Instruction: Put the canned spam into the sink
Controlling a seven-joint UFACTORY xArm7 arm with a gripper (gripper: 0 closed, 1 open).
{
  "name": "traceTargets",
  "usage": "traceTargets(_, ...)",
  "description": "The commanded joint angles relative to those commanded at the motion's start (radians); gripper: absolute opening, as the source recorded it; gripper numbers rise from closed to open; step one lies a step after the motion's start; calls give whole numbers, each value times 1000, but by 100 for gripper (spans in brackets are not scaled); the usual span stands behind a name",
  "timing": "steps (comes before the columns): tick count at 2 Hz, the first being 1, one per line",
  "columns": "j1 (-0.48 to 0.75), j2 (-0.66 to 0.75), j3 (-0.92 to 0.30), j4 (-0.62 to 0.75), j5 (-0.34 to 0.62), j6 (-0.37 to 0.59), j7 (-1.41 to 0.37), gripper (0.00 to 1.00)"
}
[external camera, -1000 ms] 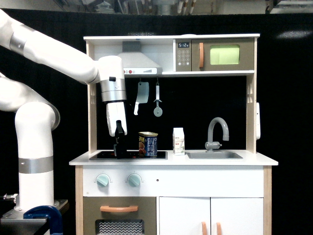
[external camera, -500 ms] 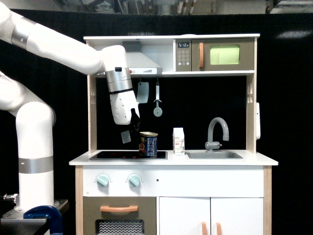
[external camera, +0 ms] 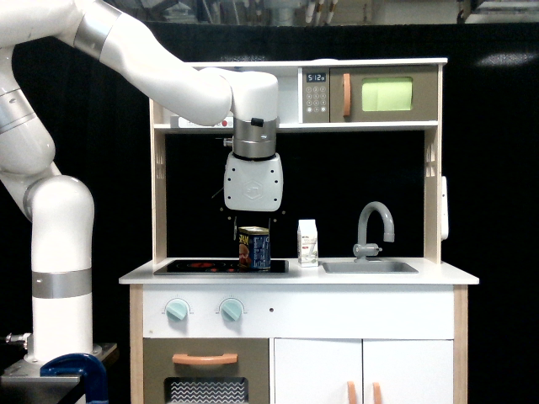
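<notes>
White robot arm reaching in from the exterior view's left | gripper (external camera: 242, 220) hanging just above the canned spam (external camera: 254, 247), fingers spread wide | can upright on black stovetop (external camera: 202, 267) | milk carton (external camera: 307, 242) beside it | sink (external camera: 369, 267) with grey faucet (external camera: 374, 225) at right

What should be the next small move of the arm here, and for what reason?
Probably a short, straight descent. The hand hangs just above the spam, which stands upright on the stovetop and is not yet gripped. The fingers are open. Once lowered around the can, it could close, then carry it past the milk carton to the sink.
</notes>
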Motion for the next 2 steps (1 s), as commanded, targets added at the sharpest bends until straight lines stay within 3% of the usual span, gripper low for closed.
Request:
traceTargets(1, 121, 98, -221, 74, 221, 118, -282, 100)
traceTargets(2, 98, 43, -35, -2, 202, -34, -75, 100)
